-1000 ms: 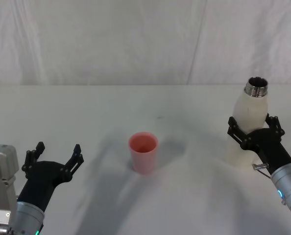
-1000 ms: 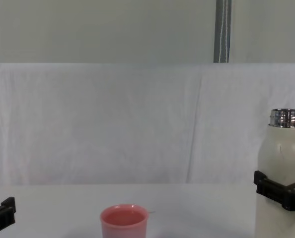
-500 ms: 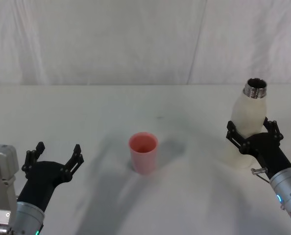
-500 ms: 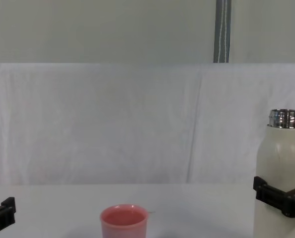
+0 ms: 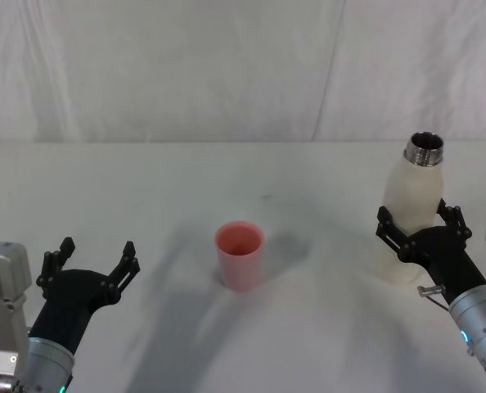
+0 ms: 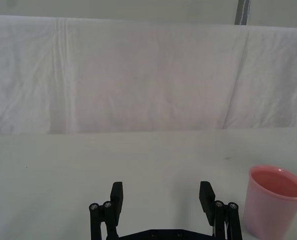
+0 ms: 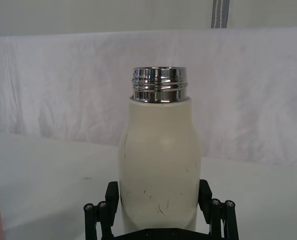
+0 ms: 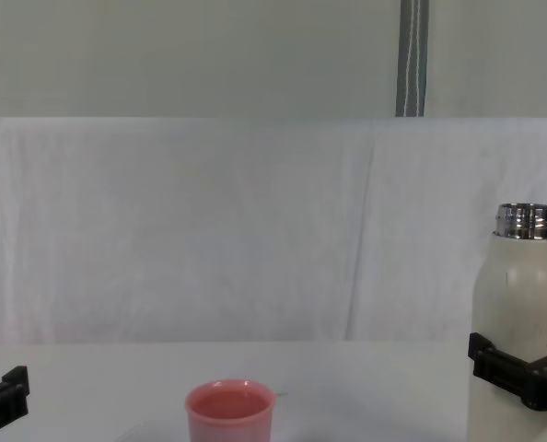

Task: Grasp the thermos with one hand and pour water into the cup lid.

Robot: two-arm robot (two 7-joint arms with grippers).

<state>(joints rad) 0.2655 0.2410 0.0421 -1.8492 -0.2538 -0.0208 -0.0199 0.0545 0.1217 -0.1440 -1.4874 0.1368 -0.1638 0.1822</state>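
White cloth drapes the wall behind the pale surface (image 5: 145, 188) where we work. Our right gripper (image 5: 420, 232) has its fingers (image 7: 112, 196) open around the middle of the thermos (image 5: 413, 196), which stands upright at the right side of the surface with its steel neck uncapped. In the right wrist view the open fingers stand on either side of the cream bottle. The cup lid (image 5: 240, 255), a small pink cup, sits upright near the middle of the surface, well apart from the thermos. Our left gripper (image 5: 92, 263) hovers low at the left, fingers (image 6: 116, 194) spread and holding nothing, with the cup lid off to its side.
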